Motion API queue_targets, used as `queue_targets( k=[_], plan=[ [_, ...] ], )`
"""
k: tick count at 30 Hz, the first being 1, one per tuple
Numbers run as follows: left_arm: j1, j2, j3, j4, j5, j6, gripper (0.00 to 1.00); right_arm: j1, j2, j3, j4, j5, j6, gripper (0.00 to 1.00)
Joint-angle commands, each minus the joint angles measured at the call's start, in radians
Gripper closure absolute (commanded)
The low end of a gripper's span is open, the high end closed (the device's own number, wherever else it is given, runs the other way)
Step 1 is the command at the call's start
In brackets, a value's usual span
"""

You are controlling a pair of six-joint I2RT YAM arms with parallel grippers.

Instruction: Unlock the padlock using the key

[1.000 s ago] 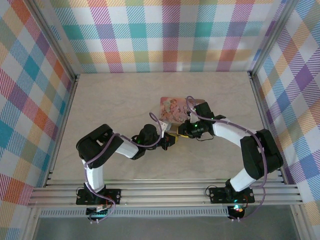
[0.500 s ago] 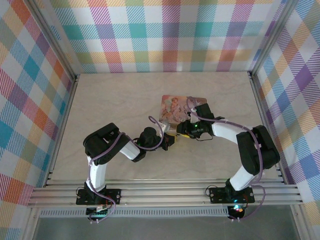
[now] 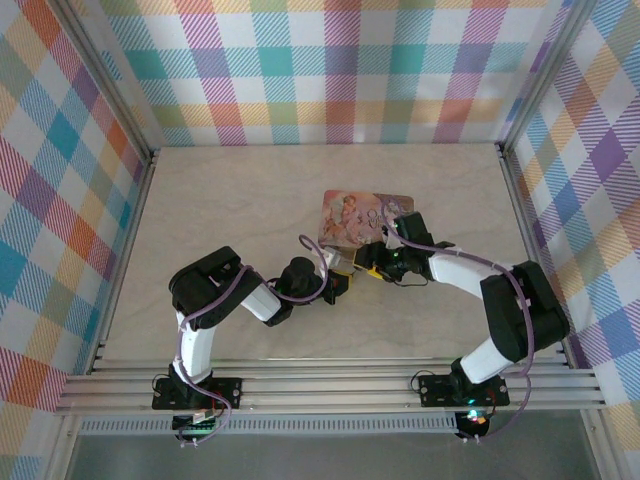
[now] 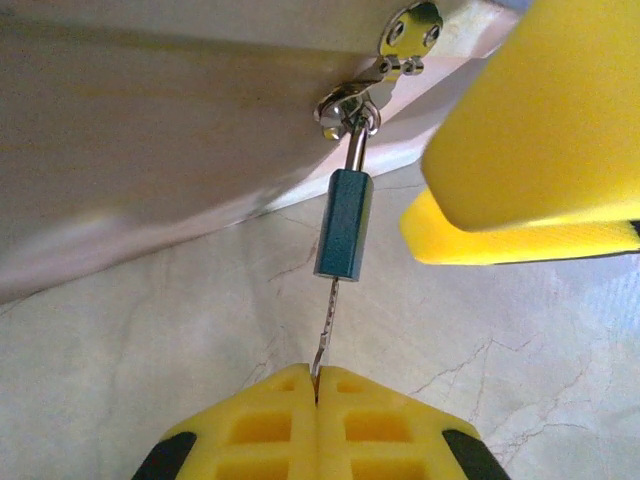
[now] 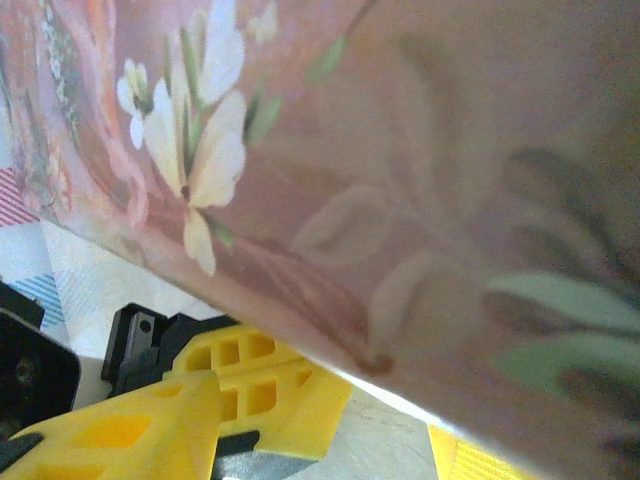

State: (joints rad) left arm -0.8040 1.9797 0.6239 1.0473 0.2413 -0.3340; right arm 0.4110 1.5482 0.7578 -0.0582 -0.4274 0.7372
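— Left fingers?
— I read the left gripper (image 4: 316, 388) pinched shut on the key (image 4: 325, 320). Its blade is up in the padlock (image 4: 344, 222), which hangs off the hasp (image 4: 375, 85) of the box (image 4: 150, 130).
— Right?
— Right gripper (image 3: 373, 266) at the box edge. Grip: I cannot tell.

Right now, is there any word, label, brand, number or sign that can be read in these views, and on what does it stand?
None can be read.
The pink box carries painted flowers and figures, no readable lettering.
The blue padlock, the key and the yellow left gripper show no marking.
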Motion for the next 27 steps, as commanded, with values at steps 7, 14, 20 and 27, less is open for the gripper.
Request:
queue_targets(
  k=[7, 14, 20, 27],
  plan=[
    [-0.018, -0.010, 0.041, -0.046, -0.007, 0.021, 1.00, 0.001, 0.025, -0.028, 0.060, 0.077, 0.047, 0.44],
    [-0.018, -0.013, 0.048, -0.067, -0.015, 0.015, 1.00, 0.021, -0.034, -0.006, -0.033, 0.199, -0.044, 0.46],
    [-0.018, -0.027, 0.020, -0.079, -0.029, 0.010, 1.00, 0.108, -0.076, 0.025, -0.154, 0.432, -0.152, 0.47],
    [-0.018, -0.081, -0.016, -0.114, -0.057, 0.013, 1.00, 0.183, -0.030, 0.085, -0.156, 0.560, -0.181, 0.46]
  ],
)
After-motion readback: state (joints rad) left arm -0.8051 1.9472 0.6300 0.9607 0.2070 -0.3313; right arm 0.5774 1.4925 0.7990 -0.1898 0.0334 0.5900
